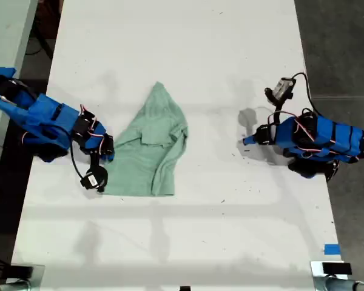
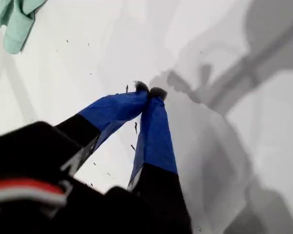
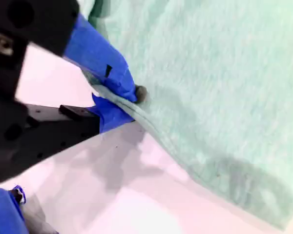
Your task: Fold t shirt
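At the exterior view's left, my second end effector [image 1: 107, 151] sat on the side hem of the t shirt [image 1: 151, 145]; the second wrist view showed its blue jaws clamped on that hem [image 3: 118, 100], with only a thin fold of cloth pinched between them; the t shirt lay crumpled at the centre-left of the exterior view, its narrow end pointing toward the top of the frame, one side already doubled over itself; further toward the exterior view's right, my first end effector [image 1: 247, 140] rested over the bare white surface [image 1: 230, 60], well apart from the garment, its jaws together on nothing, as the first wrist view confirmed [image 2: 149, 92].

The bite looked shallow, so the hem could slip free if the arm pulled fast or lifted steeply; with just one edge held, dragging would probably bunch the loose cloth instead of laying it flat; the doubled-over side might also catch and roll under, leaving a lopsided fold.
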Available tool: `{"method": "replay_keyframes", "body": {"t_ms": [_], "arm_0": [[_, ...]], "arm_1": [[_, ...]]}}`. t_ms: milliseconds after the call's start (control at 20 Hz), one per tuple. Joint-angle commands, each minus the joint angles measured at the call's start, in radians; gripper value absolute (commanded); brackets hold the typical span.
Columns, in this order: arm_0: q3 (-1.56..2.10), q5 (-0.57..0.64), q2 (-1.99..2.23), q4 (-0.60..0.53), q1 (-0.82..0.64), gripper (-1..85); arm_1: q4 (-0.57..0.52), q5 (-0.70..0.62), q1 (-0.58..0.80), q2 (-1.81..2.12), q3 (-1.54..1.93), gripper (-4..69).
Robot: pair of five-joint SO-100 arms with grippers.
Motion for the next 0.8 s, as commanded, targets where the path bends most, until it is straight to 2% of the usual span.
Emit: {"method": "replay_keyframes", "body": {"t_ms": [0,150,250,450,650,700,750], "arm_0": [[-0.06,-0.055,0.144,0.141,0.02,-0.2],[-0.374,-0.025,-0.074,0.333,0.002,-0.2],[-0.709,0.074,-0.342,0.453,-0.043,-0.2],[-1.256,0.287,-0.781,0.486,-0.12,-0.2],[-1.595,0.359,-1.006,0.466,-0.138,-0.2],[-1.591,0.359,-1.017,0.451,-0.141,1.1],[-1.591,0.362,-1.029,0.443,-0.14,11.0]], "arm_1": [[0.003,-0.006,0.002,0.014,0.064,1.2],[0.003,-0.006,0.003,0.014,0.064,1.2],[0.003,-0.006,0.005,0.014,0.064,1.2],[0.003,-0.008,0.003,0.014,0.064,1.2],[0.003,-0.011,0.002,0.014,0.064,1.2],[0.003,-0.011,0.0,0.014,0.064,1.2],[0.003,-0.011,0.0,0.014,0.064,1.2]]}}
